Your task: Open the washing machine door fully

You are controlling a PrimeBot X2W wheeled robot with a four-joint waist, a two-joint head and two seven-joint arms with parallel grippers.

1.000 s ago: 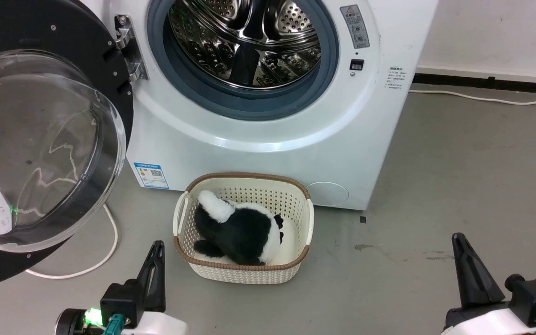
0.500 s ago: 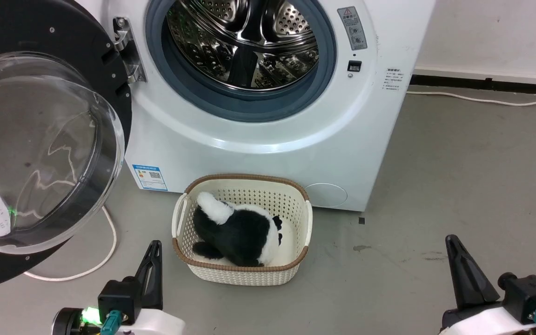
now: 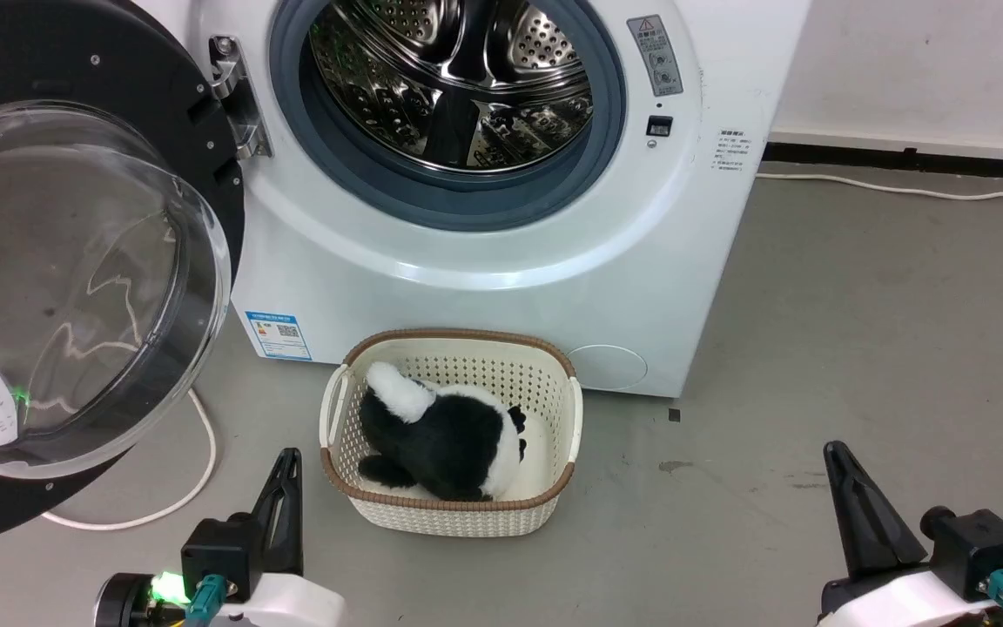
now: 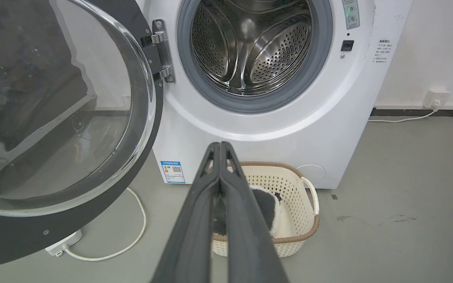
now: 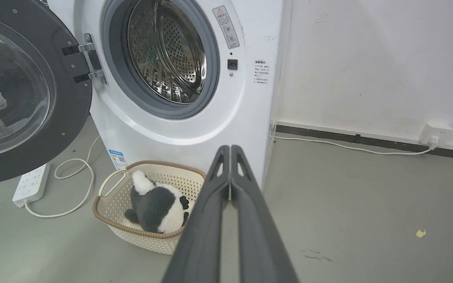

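- The washing machine door, a glossy black disc with bulging clear glass, hangs swung wide at nine o'clock of the white washing machine (perforated steel drum bared).
- A cream lattice basket at six o'clock holds a furry plush.
- The left gripper at seven, the right gripper at five, both clenched on nothing; smooth grey floor spreads around the right one.

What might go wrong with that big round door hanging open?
The left gripper sits near the washing machine door, so lifting that arm might bump its glass. Rolling forward may knock the basket before the washing machine, or snag the white cable on the floor under the door.
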